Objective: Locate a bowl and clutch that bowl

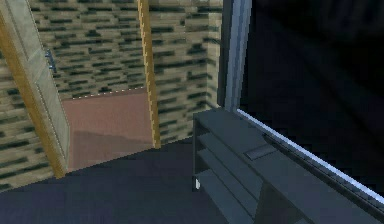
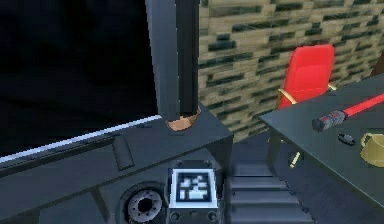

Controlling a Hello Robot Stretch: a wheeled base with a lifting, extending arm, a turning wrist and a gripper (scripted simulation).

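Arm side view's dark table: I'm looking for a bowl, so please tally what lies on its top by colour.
Red-and-black long rod: 1
Tan mug with a side handle: 1
Small dark lump: 1
Total: 3

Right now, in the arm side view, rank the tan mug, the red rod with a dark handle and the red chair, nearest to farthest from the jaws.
1. Tan mug, on the dark table's near part, at the view's right edge.
2. Red rod with a dark handle, farther up the same table.
3. Red chair, beyond the table's far edge.
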